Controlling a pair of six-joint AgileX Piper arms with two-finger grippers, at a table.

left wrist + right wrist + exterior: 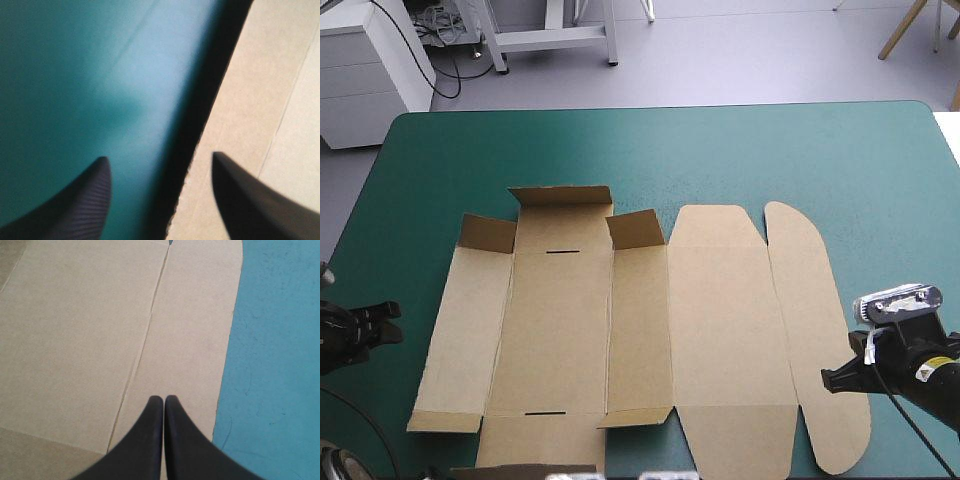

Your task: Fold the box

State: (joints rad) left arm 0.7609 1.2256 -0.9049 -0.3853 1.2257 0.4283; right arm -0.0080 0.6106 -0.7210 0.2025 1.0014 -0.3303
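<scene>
Waiting left gripper (388,322): it sits at the far left of the high view, below the middle, just beside the box. It holds nothing.
Left gripper up close (159,156): it is open, with its two black fingers wide apart. One finger is over the teal-green cover (75,75) and the other is over the brown board. The left edge of the box (250,100) runs between them, with a dark shadow along it. I cannot tell if a finger touches the board.
Box (710,320): it lies spread out in the middle and lower part of the high view, from left of middle to the right. It reaches down to the bottom edge of the picture.
Small flaps (560,195): three short ones at the upper left of the box tip up a little. So does one at the bottom edge of the picture.
Slots (563,251): two thin cuts show in the left half, one near the far end and one near the close end. Nothing is tucked into them.
Round flap (800,330): this long piece with curved ends is the right side of the box. It lies flat.
Right gripper (840,378): it is at the lower right of the high view, just beside the round flap.
Right gripper up close (163,397): its fingers are pressed together into one point with nothing between them. It is over the round flap (195,340), near the edge where the cover (275,340) begins.
Done: almost nothing, I think. No wall is up.
Left to do: lift the sides, fold the flaps in and tuck them.
</scene>
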